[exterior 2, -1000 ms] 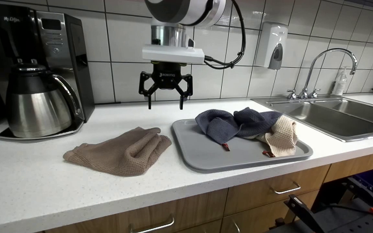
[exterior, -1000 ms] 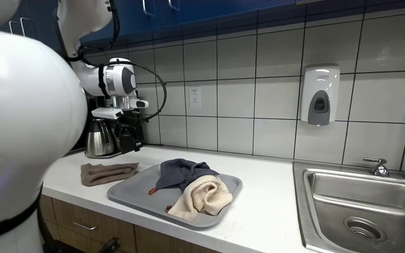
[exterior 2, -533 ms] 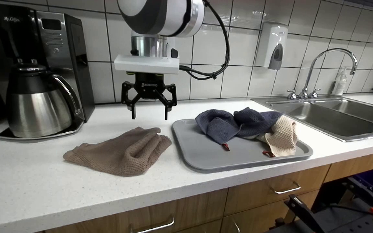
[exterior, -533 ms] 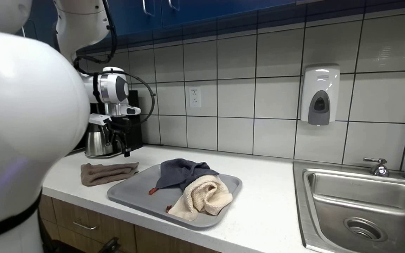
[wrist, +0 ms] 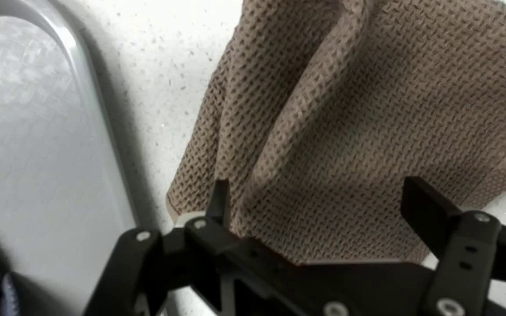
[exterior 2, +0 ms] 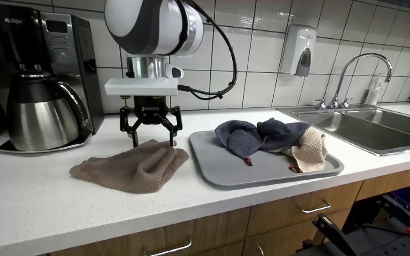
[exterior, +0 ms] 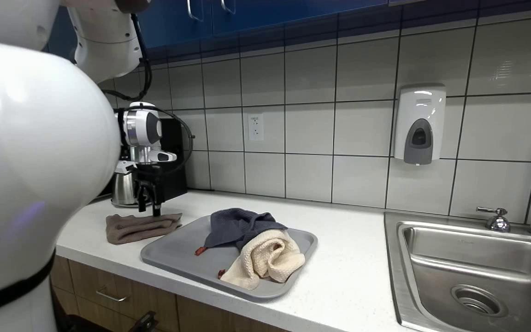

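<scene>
Here the end effector is hanging wide-spread and empty, pointing straight down over the brown waffle-weave towel, contact hard to call! That towel is lying rumpled on the counter, left of the gray tray, which is probably keeping the navy towel and the cream towel gathered together.

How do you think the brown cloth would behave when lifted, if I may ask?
The brown cloth is probably floppy, given its soft, drooping folds. It likely weighs little, looking like thin fabric. Its bumpy weave should help resist slipping.
</scene>
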Tool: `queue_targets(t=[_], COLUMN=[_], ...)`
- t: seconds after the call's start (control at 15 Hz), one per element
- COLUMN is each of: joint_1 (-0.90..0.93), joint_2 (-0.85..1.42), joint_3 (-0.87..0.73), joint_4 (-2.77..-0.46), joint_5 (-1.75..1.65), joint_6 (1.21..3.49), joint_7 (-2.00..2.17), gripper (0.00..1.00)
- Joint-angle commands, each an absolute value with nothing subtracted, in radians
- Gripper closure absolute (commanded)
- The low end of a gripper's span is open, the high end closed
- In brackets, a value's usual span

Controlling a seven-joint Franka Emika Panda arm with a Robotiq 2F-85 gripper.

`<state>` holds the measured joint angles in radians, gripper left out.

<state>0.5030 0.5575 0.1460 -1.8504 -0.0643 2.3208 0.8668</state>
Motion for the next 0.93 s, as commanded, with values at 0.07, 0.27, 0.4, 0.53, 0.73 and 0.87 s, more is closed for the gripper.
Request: queue_targets(t=[0.07, 0.27, 0.4, 0.53, 0.73, 0.87], joint_1=[0.518, 0.526, 0.531, 0.537, 0.536, 0.538], joint_2=[0.604, 0.609, 0.614, 0.614, 0.619, 0.621], joint_3=[0.151, 0.154, 0.156, 0.155, 0.154, 0.149], joint_4=[-1.776, -1.779, -1.78, -1.785, -1.793, -1.797], joint_5=[-0.049, -0.047, -0.045, -0.048, -0.044, -0.047], joint_6=[2.231, 2.213, 2.202, 2.195, 2.189, 2.183], joint_7=[0.89, 0.888, 0.888, 0.891, 0.891, 0.898], gripper=[0.0, 0.0, 0.0, 0.0, 0.0, 0.0])
